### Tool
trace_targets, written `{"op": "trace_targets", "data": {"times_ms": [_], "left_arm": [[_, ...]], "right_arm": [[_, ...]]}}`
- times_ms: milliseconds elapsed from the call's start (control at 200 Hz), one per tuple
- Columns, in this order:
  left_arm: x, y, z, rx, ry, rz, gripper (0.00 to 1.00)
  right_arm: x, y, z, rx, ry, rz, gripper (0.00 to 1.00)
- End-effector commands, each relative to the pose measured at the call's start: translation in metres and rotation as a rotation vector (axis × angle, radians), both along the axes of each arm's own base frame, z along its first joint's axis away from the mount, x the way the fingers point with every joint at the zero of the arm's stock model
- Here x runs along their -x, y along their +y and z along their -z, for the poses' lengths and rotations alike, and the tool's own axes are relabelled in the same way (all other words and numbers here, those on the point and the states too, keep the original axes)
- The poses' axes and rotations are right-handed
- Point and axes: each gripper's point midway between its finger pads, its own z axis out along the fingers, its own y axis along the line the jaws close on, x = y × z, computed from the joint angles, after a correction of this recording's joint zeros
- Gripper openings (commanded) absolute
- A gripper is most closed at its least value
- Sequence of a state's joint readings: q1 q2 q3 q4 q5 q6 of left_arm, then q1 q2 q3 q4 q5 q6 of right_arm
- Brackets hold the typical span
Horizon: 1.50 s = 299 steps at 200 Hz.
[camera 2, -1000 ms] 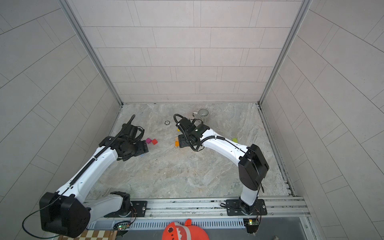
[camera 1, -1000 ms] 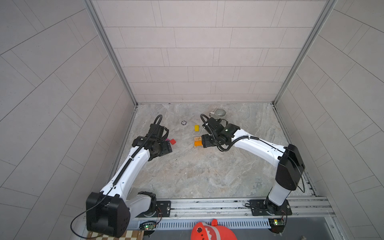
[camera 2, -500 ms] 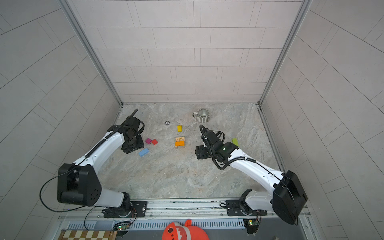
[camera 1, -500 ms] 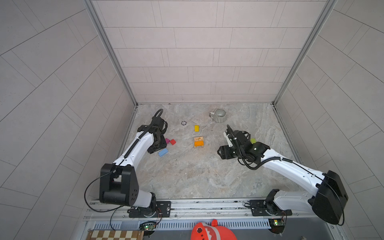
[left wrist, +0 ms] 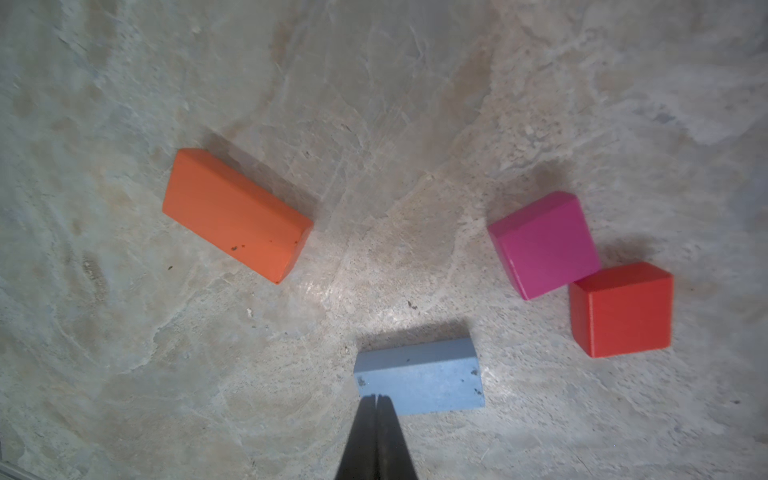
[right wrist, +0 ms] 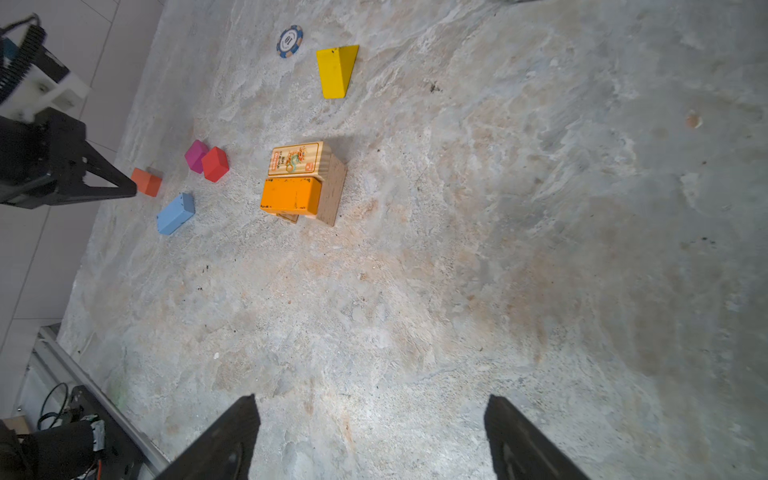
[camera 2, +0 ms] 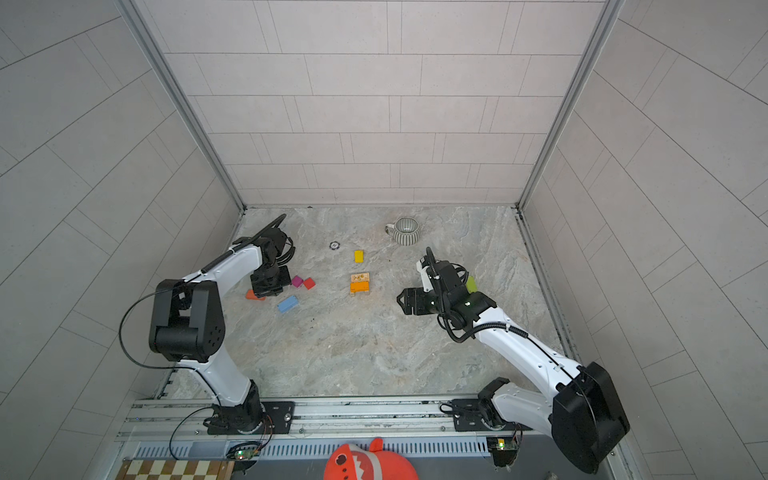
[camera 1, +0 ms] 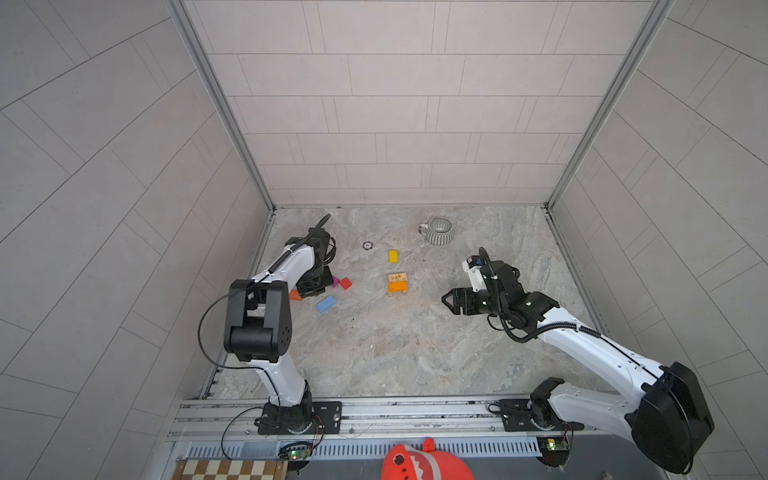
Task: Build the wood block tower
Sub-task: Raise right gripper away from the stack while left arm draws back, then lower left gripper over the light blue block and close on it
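My left gripper [left wrist: 376, 400] is clenched and empty, tips overlapping the blue block [left wrist: 419, 374]; contact unclear. My right gripper [right wrist: 370, 409] stands released, jaws cut off by the frame. The wood block tower [right wrist: 301, 183] lies well ahead, lower bricks hidden.

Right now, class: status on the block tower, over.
Left gripper shut, empty. Right gripper open, empty. Wood block tower: orange block on top. Blue block loose, apart.

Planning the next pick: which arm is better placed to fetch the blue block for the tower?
Left. The left hand, though shut, is right by the blue block; the right hand is open but sits on the far side of the started tower.
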State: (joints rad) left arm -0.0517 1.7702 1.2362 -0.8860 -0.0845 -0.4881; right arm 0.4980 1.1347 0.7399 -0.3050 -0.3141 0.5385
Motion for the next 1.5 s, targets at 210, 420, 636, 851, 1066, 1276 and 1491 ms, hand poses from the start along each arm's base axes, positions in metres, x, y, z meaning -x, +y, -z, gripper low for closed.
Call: {"op": "trace_targets", "data": {"times_ms": [210, 420, 636, 851, 1066, 1276, 1491], "left_arm": [[-0.004, 0.008, 0.027, -0.031, 0.032, -0.009, 0.00], [0.005, 0.009, 0.042, -0.038, 0.077, -0.014, 0.00], [0.022, 0.005, 0.045, -0.009, 0.072, -0.041, 0.00], [0.036, -0.002, 0.031, 0.026, 0.018, -0.069, 0.00], [0.045, -0.012, 0.014, 0.070, -0.050, -0.066, 0.03], [0.041, -0.015, -0.006, 0.086, -0.082, -0.008, 0.48], [0.029, -0.026, -0.024, 0.125, -0.032, 0.191, 0.69]], "right_arm": [[-0.001, -0.005, -0.008, -0.073, -0.084, -0.009, 0.99], [-0.009, -0.012, -0.001, -0.108, -0.068, 0.033, 0.99], [-0.005, -0.010, 0.003, -0.132, -0.057, 0.024, 0.99], [-0.002, -0.013, -0.001, -0.131, -0.084, 0.021, 1.00], [-0.001, -0.012, 0.000, -0.132, -0.079, 0.014, 0.99], [-0.002, -0.008, 0.006, -0.142, -0.057, 0.004, 0.99], [-0.001, -0.004, 0.004, -0.157, -0.067, -0.017, 0.99]]}}
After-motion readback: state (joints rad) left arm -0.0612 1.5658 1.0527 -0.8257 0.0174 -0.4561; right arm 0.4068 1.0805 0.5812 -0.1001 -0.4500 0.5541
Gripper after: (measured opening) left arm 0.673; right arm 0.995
